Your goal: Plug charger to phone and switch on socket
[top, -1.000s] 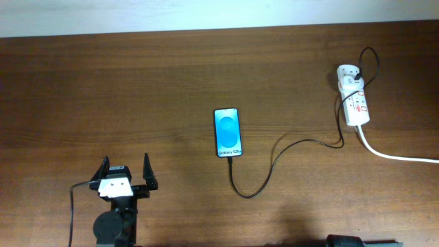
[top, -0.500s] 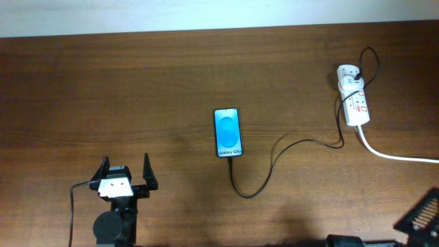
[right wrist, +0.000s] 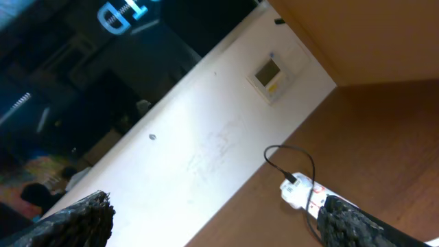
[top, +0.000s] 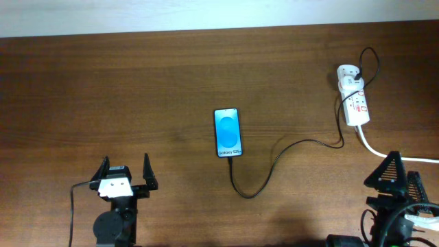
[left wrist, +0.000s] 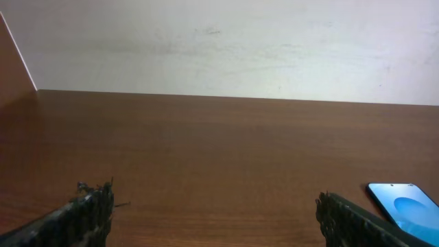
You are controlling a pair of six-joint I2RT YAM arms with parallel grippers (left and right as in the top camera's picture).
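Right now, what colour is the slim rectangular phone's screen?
The black-edged phone shows bright blue with a darker oval; clearest overhead.

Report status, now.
Open, empty: left gripper, right gripper. Tip of charger at bottom edge of phone, seating unclear. Neither touches socket. Nothing in the way.

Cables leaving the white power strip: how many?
2. Thin black charger cable curving left to the blue-screen smartphone; thicker white cable exiting right. None apparently hidden.
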